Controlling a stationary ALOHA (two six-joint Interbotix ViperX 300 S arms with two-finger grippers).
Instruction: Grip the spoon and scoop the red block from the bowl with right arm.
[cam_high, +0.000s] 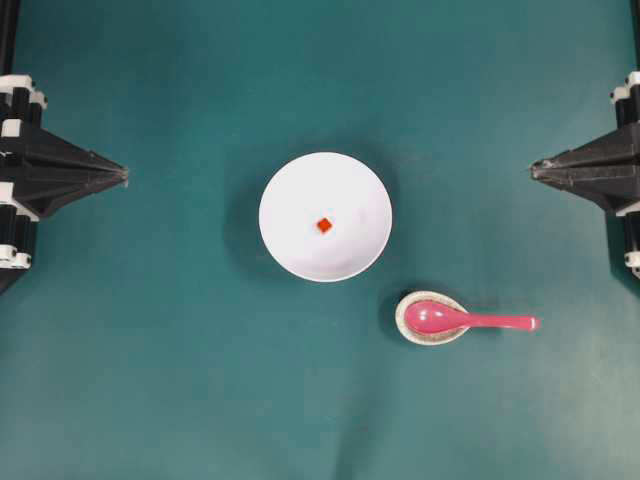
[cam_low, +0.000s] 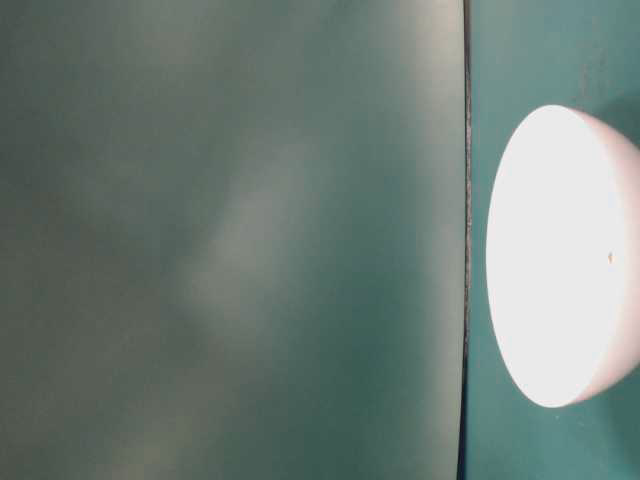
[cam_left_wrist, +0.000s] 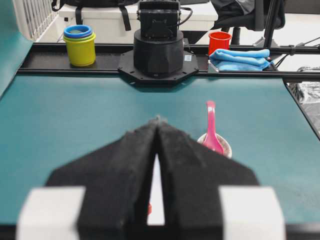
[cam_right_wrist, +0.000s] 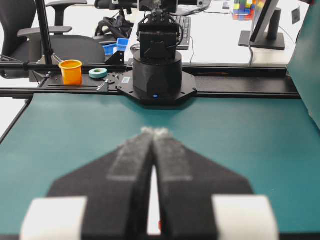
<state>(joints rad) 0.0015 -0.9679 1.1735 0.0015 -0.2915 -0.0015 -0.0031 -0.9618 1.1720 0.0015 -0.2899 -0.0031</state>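
Left gripper (cam_high: 124, 176) parked at left edge of overhead view, level, tips pointing toward centre; jaws pressed together, holding nothing. Right gripper (cam_high: 534, 170) mirrors it at right edge, tips pointing inward, jaws likewise closed and empty. Both wrist views show the black padded fingers (cam_left_wrist: 131, 160) meeting at the tips, with only a thin slit between them further back

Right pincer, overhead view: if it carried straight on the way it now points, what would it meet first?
The right pincer, shut, points level toward the table's middle. Going straight on it would probably pass over the bowl and meet the left gripper. The spoon lies off that line.
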